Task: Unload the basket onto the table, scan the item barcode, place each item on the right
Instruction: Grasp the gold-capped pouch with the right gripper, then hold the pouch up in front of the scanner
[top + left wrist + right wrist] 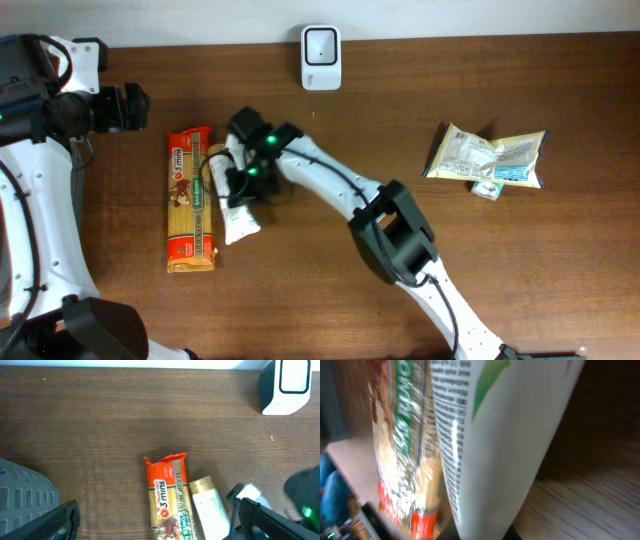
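The scan is at its 1st step, the pick-up, and most of the task is left. The right gripper sits with its jaws pressed together on the white tube, apparently pinching its middle, while the tube lies flat on the table, just beside the orange pasta packet. The tube is not yet lifted, and I judge that it must be raised, carried to the white scanner at the far edge and turned barcode-first toward its window. The left gripper hangs spread wide and empty, apart from the items. 2 pale pouches lie well to the right. The packet reads "Quick Cook 3 mins"; the tube carries lines of black print, too blurred to read.
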`<state>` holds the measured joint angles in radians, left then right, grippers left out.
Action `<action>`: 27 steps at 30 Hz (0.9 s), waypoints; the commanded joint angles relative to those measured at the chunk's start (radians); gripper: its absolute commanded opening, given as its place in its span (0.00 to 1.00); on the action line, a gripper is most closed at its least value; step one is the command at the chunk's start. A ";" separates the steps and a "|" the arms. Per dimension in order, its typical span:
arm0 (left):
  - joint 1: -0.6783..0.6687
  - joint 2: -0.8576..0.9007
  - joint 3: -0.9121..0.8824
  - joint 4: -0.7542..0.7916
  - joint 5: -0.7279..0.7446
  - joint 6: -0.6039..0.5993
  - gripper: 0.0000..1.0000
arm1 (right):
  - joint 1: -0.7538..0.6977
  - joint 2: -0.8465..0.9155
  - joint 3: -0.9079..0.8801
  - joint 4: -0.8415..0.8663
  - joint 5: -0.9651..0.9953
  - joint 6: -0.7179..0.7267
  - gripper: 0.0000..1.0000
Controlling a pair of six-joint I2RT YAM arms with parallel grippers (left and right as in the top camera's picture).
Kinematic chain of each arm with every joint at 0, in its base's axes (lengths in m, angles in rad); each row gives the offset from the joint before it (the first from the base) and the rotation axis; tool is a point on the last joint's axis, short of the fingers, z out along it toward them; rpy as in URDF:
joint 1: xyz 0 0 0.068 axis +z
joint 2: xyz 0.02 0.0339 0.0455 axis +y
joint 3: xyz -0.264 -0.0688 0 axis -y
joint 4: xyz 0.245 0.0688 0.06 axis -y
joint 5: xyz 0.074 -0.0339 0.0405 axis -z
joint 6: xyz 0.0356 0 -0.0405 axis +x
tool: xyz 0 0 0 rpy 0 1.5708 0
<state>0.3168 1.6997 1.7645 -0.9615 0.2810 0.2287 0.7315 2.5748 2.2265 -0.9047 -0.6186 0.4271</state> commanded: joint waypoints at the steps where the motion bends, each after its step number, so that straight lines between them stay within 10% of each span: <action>1: 0.007 -0.021 0.005 0.001 0.008 0.016 0.99 | -0.135 -0.023 -0.004 -0.076 -0.220 -0.227 0.04; 14: 0.007 -0.021 0.005 0.001 0.008 0.016 0.99 | -0.504 -0.444 -0.004 -0.613 -0.718 -0.931 0.04; 27: 0.007 -0.021 0.005 0.001 0.008 0.016 0.99 | -0.549 -0.444 -0.002 -0.605 -0.676 -0.876 0.04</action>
<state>0.3168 1.6997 1.7645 -0.9615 0.2810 0.2287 0.1783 2.1532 2.2089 -1.5524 -1.2705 -0.5163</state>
